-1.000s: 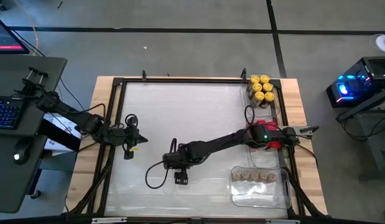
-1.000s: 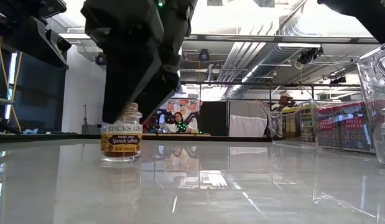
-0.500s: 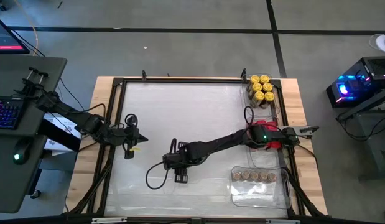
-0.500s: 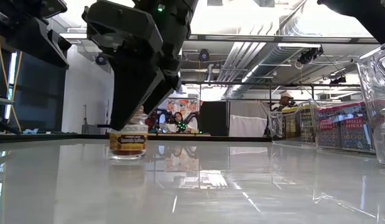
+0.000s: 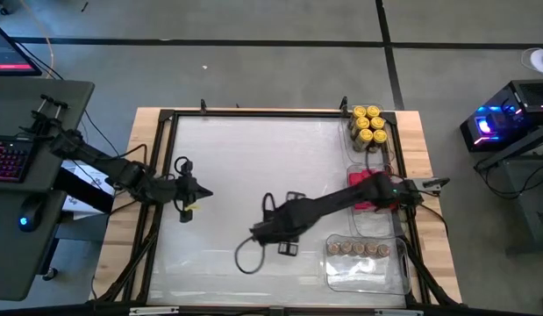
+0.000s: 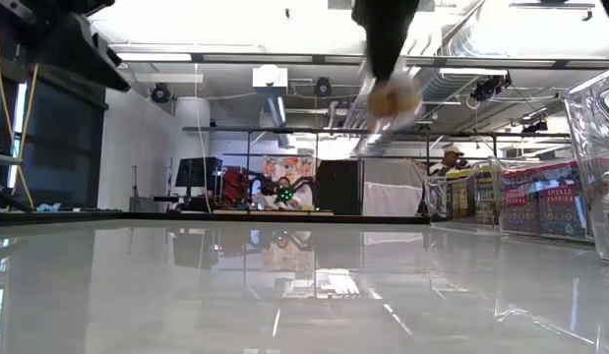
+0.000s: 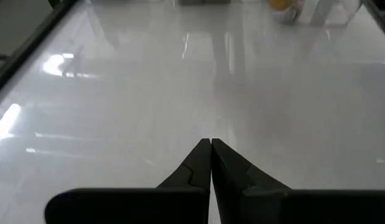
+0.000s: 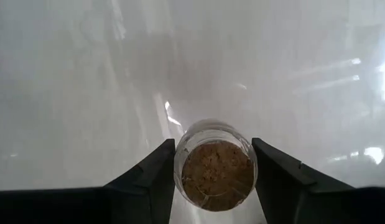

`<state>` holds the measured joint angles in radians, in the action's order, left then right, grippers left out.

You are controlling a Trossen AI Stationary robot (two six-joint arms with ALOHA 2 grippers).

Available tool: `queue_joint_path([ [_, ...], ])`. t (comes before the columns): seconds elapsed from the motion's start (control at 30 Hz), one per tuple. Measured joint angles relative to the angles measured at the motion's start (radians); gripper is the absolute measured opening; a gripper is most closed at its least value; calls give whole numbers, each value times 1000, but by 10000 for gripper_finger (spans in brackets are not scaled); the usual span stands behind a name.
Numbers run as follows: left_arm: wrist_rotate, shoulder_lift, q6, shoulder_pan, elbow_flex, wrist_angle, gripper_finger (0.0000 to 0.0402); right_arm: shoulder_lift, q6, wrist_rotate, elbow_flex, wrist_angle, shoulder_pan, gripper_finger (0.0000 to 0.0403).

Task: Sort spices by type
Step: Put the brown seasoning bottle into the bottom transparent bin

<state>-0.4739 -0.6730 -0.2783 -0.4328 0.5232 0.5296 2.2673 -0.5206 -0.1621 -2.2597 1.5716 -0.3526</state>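
My right claw [image 8: 212, 163] pinches a cork-topped jar [image 8: 216, 164] between its fingers, lifted clear of the tabletop [image 5: 253, 158]. Just beyond it, five matching jars [image 5: 359, 249] line a clear tray [image 5: 366, 274]; farther off sit yellow-lidded jars [image 5: 369, 125] and red tins [image 5: 366, 184]. This looks like the last stray. My left claw [image 7: 210, 163], pressed together, waits well apart.

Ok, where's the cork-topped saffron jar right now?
The jar is gripped in the right gripper, lifted off the table near its middle front, left of the tray of matching jars.
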Motion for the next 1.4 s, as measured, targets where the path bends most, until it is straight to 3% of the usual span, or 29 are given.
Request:
queue_joint_path([
  [0.13, -1, -15, 46, 21, 0, -70, 0, -110, -204, -32, 25, -9, -78, 172],
  [0.23, 5, -25, 46, 36, 1, -90, 0, -203, -437, -35, 125, -2, -162, 172],
  [0.37, 21, -48, 46, 50, 0, -96, 0, -329, -896, 2, 329, -2, -298, 172],
  [0.5, 27, -74, 47, 60, 0, -110, 0, -418, -1371, 114, 514, -45, -432, 172],
  [0.63, 30, -93, 47, 71, 0, -117, 0, -478, -1658, 164, 645, -156, -522, 175],
  [0.8, 39, -106, 63, 92, 0, -141, 0, -487, -1723, 197, 766, -222, -561, 176],
  [1.07, 51, -108, 90, 125, 0, -155, 0, -487, -1709, 149, 938, -379, -524, 179],
  [1.4, 64, -108, 91, 134, 0, -154, 0, -487, -1694, 128, 1014, -439, -511, 182],
])
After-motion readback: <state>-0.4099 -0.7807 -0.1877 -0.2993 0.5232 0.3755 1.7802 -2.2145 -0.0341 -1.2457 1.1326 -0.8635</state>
